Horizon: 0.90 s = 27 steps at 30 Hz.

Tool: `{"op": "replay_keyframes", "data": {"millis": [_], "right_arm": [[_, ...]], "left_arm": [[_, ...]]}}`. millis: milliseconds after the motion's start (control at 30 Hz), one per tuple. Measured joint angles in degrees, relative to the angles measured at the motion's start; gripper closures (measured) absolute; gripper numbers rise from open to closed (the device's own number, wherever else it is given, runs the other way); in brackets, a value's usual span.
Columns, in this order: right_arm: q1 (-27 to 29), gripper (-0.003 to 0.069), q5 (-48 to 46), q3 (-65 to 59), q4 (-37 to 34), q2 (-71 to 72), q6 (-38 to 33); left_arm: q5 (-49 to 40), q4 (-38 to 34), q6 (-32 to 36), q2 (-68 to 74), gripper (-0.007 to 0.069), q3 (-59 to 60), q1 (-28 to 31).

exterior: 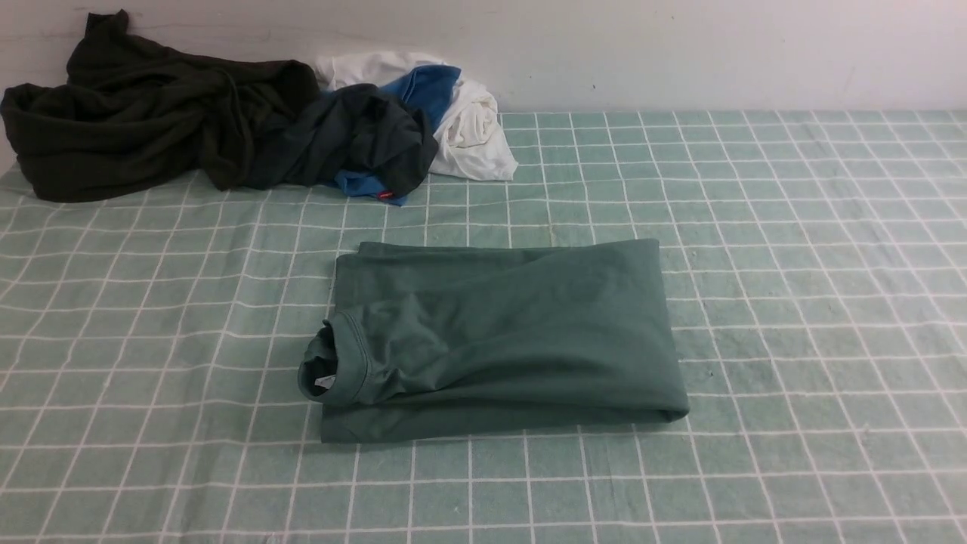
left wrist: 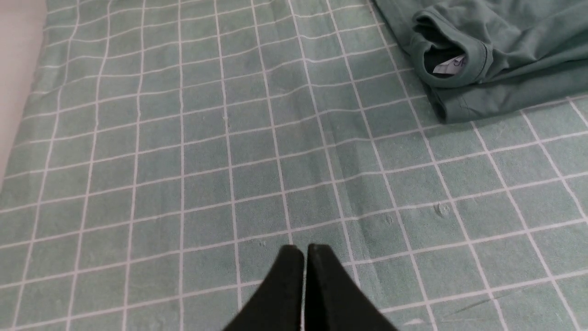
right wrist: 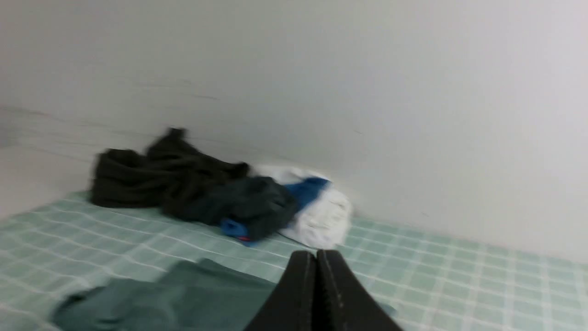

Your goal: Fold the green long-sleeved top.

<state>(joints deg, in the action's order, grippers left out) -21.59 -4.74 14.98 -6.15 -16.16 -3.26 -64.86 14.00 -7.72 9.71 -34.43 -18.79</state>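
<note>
The green long-sleeved top (exterior: 498, 340) lies folded into a neat rectangle in the middle of the checked cloth, its ribbed collar (exterior: 336, 366) at the left end with a white label inside. It also shows in the left wrist view (left wrist: 496, 55) and, blurred, in the right wrist view (right wrist: 174, 299). Neither arm shows in the front view. My left gripper (left wrist: 304, 250) is shut and empty above bare cloth, well apart from the collar. My right gripper (right wrist: 316, 255) is shut and empty, raised above the top and facing the back wall.
A very dark olive-black garment (exterior: 143, 113) lies heaped at the back left by the wall. Next to it is a dark navy-grey garment (exterior: 355, 136) with blue and white cloth (exterior: 472, 128). The green checked cloth (exterior: 793, 264) covers the table.
</note>
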Motion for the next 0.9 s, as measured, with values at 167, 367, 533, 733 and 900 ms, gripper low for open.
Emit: {"op": "replay_keyframes", "data": {"millis": [167, 367, 533, 733, 900], "right_arm": [[14.2, 0.0673, -3.9, -7.3, 1.1, 6.5, 4.7], [25.8, 0.0673, -9.3, -15.4, 6.2, 14.9, 9.0], [26.8, 0.0673, -13.5, -16.5, 6.7, 16.8, 9.3], [26.7, 0.0673, -15.2, -16.4, 6.7, 16.8, 9.3], [26.7, 0.0673, -15.4, -16.4, 6.7, 16.8, 9.7]], "left_arm": [[0.0, 0.0, 0.0, 0.0, 0.0627, 0.0, 0.0], [0.0, 0.0, 0.0, 0.0, 0.0627, 0.0, 0.0], [0.0, 0.0, 0.0, 0.0, 0.0627, 0.0, 0.0], [-0.3, 0.0, 0.0, 0.0, 0.0627, 0.0, 0.0], [-0.7, 0.0, 0.0, 0.0, 0.0627, 0.0, 0.0]]}}
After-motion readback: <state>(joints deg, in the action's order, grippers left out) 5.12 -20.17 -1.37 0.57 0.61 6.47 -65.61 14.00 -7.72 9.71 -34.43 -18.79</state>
